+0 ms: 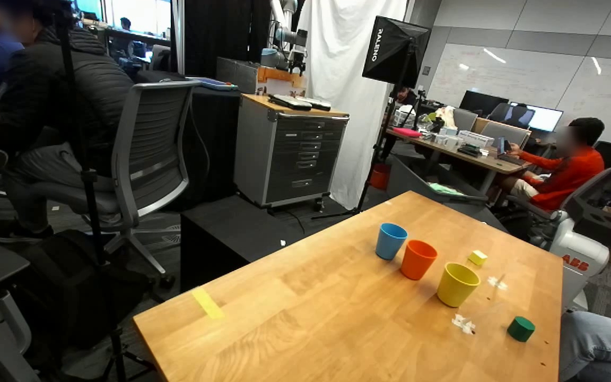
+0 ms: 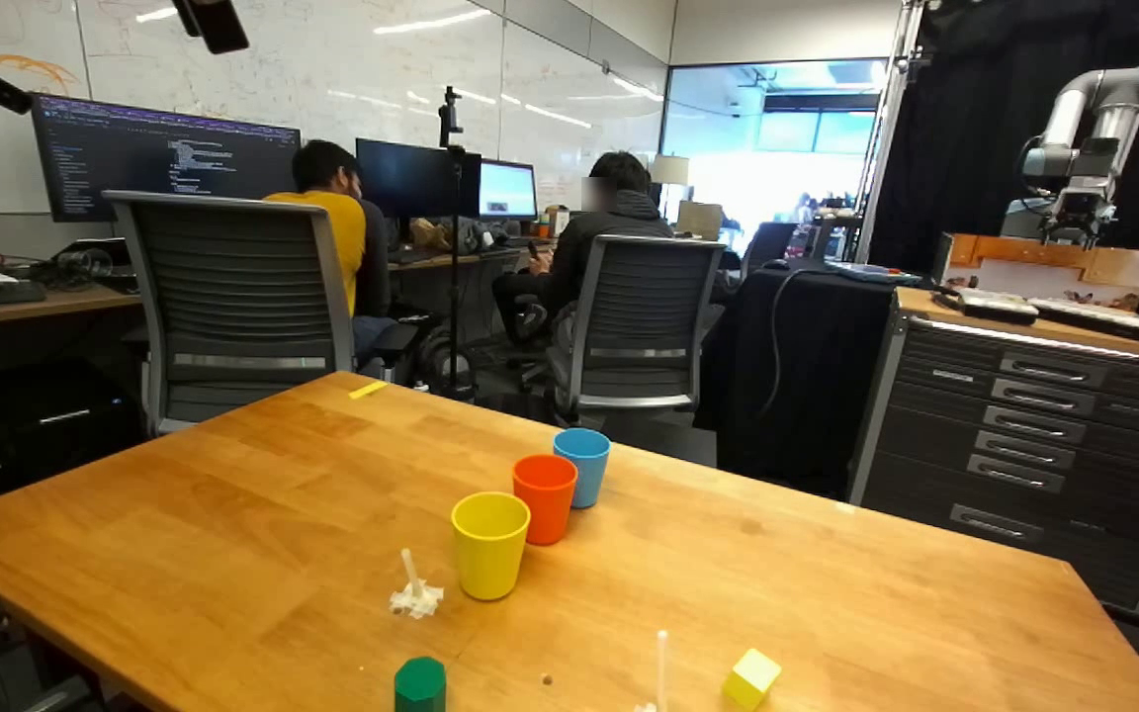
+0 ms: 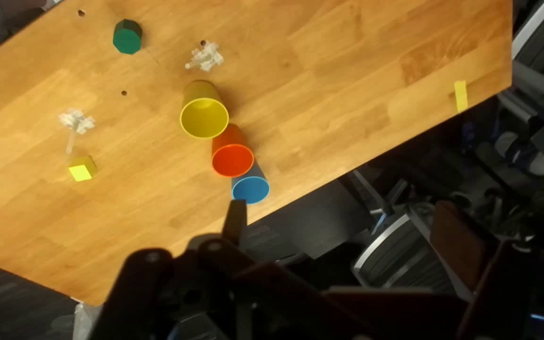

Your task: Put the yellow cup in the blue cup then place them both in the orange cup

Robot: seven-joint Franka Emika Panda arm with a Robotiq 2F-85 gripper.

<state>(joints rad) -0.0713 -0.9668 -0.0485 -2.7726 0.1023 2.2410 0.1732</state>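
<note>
Yellow cup point(image 1: 455, 292), orange cup point(image 1: 417, 265), blue cup point(image 1: 389, 245) – upright in a row on a wooden table point(image 1: 295, 313), pincer point(image 3: 341, 222) spread wide

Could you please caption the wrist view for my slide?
Tapered yellow plastic cup, tapered orange plastic cup and tapered blue plastic cup lined up, unnested, on a wooden table, dark gripper open.

In an exterior view, the orange cup point(image 2: 546, 502) partly hid the blue cup point(image 2: 591, 477). The whiteboard point(image 2: 362, 69) seemed too faint to read.
</note>
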